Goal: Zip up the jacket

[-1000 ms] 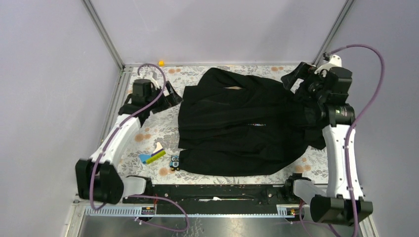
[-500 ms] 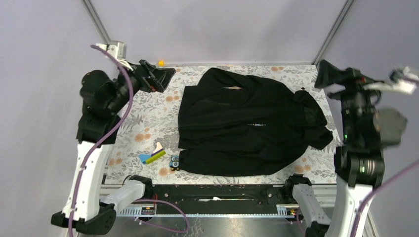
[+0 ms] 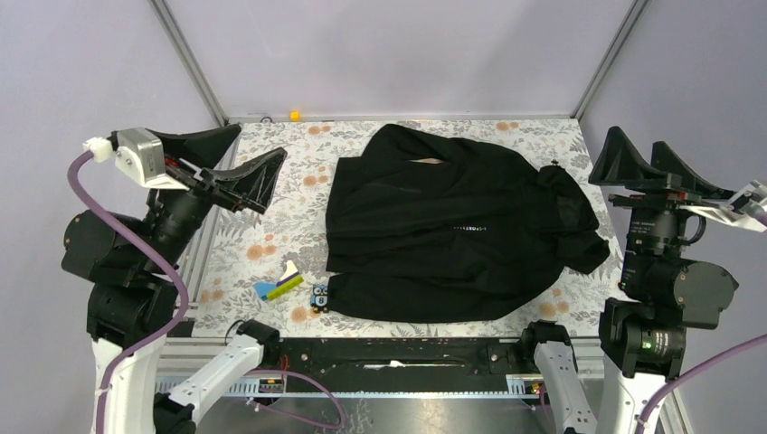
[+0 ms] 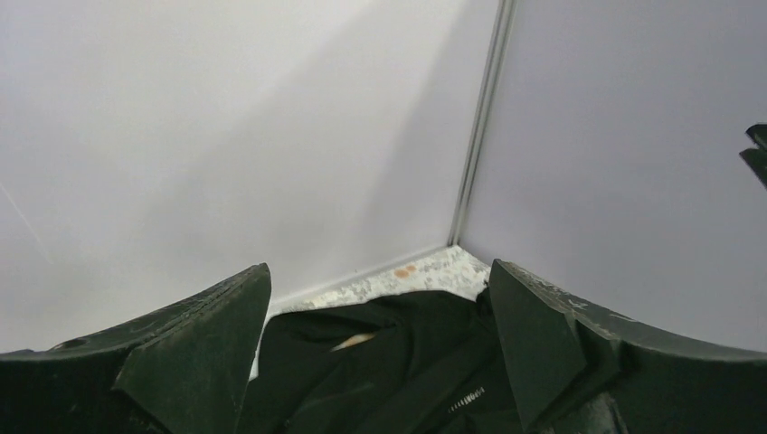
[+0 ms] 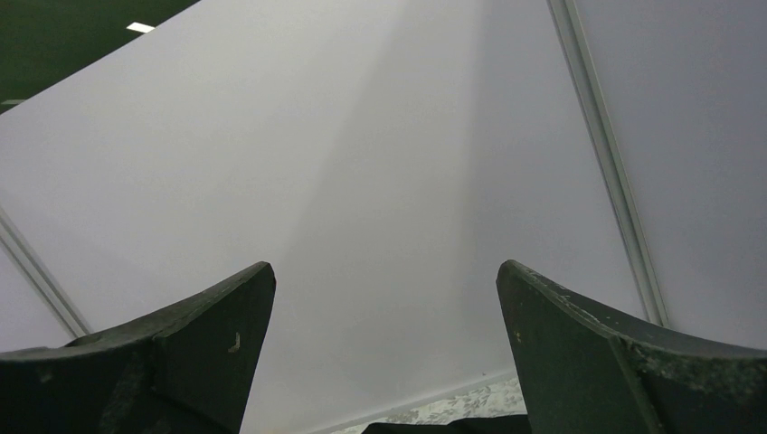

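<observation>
Both arms have swung back from the far corners of the table and now stand raised at its sides, clear of the cloth. The left gripper and right gripper gape wide and hold nothing. This is probably a release or reset, with no pull on the zip under way. The jacket lies flat mid-table, collar towards the right wall, one sleeve bunched on the right arm's side. Pale chest lettering shows. Whether the zip is closed cannot be told.
</observation>
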